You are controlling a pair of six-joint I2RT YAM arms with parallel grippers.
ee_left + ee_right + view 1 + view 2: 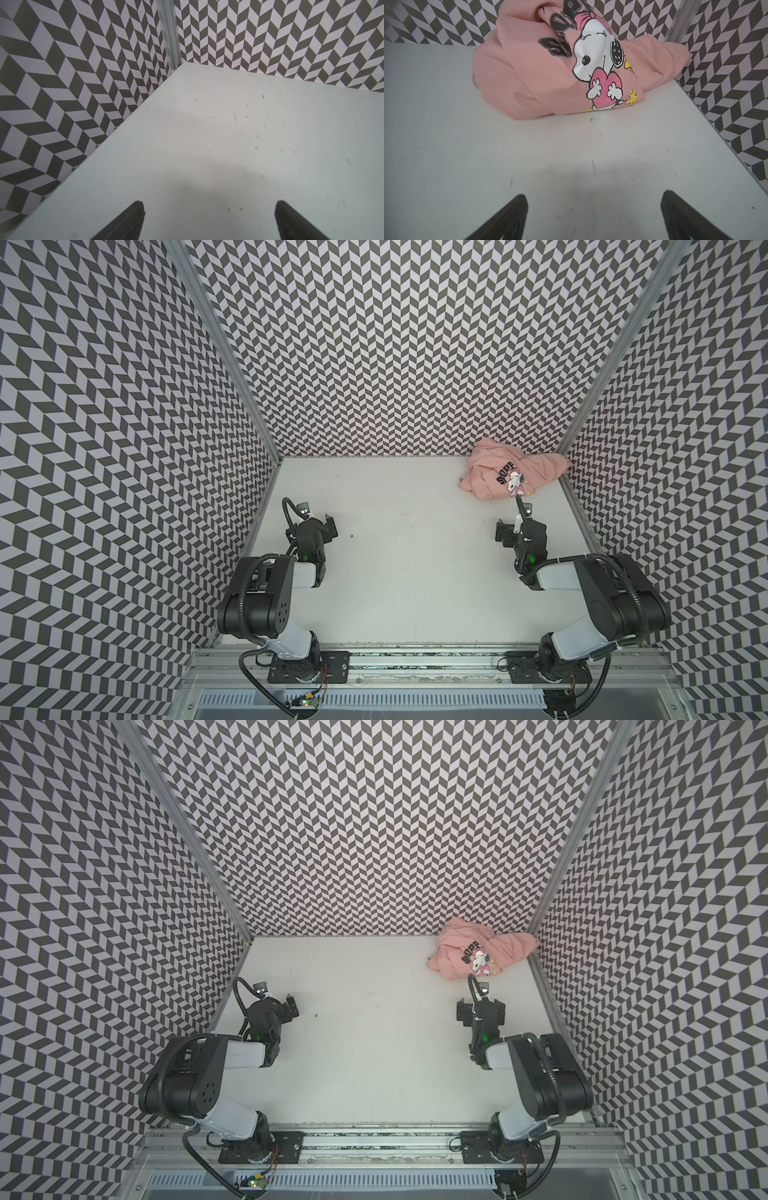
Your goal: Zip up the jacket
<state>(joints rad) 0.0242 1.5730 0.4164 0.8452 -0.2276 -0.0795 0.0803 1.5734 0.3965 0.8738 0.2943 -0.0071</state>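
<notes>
Chevron-patterned walls [415,344] enclose a pale worktop [395,572] on three sides. In both top views we see the jacket [513,472] as a crumpled salmon-pink heap in the far right corner of the worktop. Its far folds rest against the back wall, and one fold reaches toward the metal corner post [681,20]. The dog graphic [600,62] and part of the black lettering [556,45] face the right arm. We cannot make out the zipper anywhere in the heap.

The right tool [593,195] hovers just short of the jacket, jaws spread wide with nothing between them. The left tool [209,204] is well apart from the jacket, over bare worktop near the left wall, likewise wide open and empty.

We judge the task not yet begun: the garment must first be spread out and its front edges found. Several faults could follow from this layout:
- A pinch on a random fold may catch two layers at once, so the heap drags as a lump rather than unfolding.
- A reach into the corner may knock the right tool against the wall or post, since the cloth lies close to both.
- The left arm has to cross most of the worktop, and the two arms could crowd each other there.
</notes>
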